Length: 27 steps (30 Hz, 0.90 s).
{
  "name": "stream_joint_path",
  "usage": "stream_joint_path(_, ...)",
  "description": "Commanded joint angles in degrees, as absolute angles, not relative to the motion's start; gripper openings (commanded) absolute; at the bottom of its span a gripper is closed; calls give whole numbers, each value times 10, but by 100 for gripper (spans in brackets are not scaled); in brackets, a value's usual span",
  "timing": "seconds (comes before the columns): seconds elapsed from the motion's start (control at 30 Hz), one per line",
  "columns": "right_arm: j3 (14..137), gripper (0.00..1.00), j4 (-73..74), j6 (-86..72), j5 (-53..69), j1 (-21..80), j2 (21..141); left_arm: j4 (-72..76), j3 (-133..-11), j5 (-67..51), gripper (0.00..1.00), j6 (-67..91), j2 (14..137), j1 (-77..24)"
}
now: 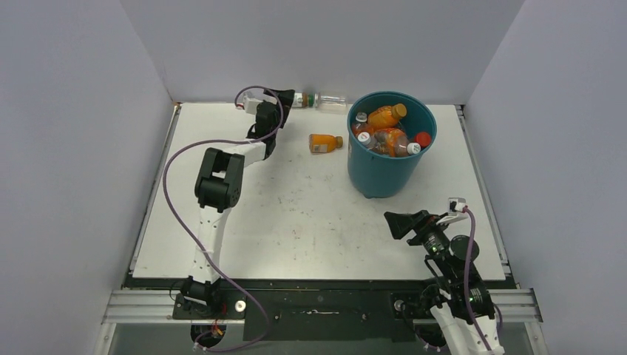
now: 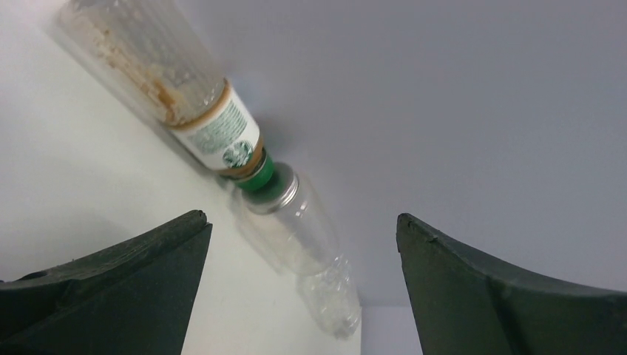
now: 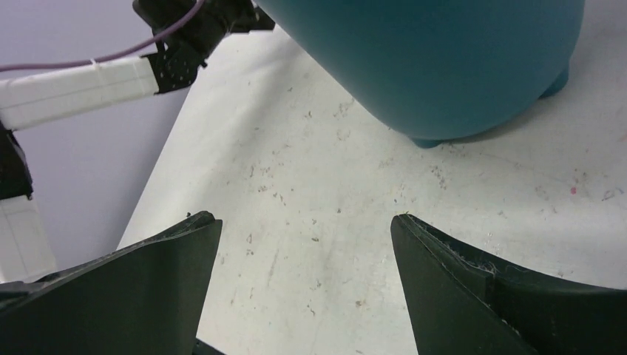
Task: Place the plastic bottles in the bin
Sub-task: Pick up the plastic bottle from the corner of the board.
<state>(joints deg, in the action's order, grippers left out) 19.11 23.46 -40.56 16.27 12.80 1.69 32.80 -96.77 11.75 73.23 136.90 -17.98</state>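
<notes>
The left tool [image 2: 302,217], jaws wide, faces the clear bottle [image 2: 307,244] and green-capped bottle [image 2: 185,81] lying cap to cap along the back wall [image 2: 480,89], apparently to grasp one; the orange bottle [image 1: 324,143] lies near the part-filled bin [image 1: 381,168]; the right tool [image 3: 304,220] stands wide, empty.

The bin [image 1: 381,176] stands on the table [image 1: 244,237], far right, with a heap of bottles [image 1: 386,129] inside it. Just left of the bin, a lone bottle [image 1: 325,143] lies on its side. Behind that, along the back wall [image 1: 318,44], two more lie neck to neck: the left one [image 1: 299,99] and the right one [image 1: 331,101]. The left gripper [image 1: 287,100] sits just left of that pair — the right gripper [image 1: 395,222] is in front of the bin, near the front right.
</notes>
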Motion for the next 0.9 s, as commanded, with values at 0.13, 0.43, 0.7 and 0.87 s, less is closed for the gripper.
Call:
stream_joint_path(0.13, 176, 88, 212, -403, 188, 126, 30, 249, -1154, 183, 97, 794, 1476, -170)
stream_joint_path(0.43, 164, 88, 172, -398, 185, 134, 84, 50, -1341, 191, 96, 827, 1575, -173)
stream_joint_path(0.7, 158, 88, 153, -399, 184, 137, 103, 28, -1434, 196, 86, 862, 1653, -170)
stream_joint_path(0.87, 155, 88, 153, -397, 181, 138, 107, 37, -1500, 201, 84, 883, 1707, -169)
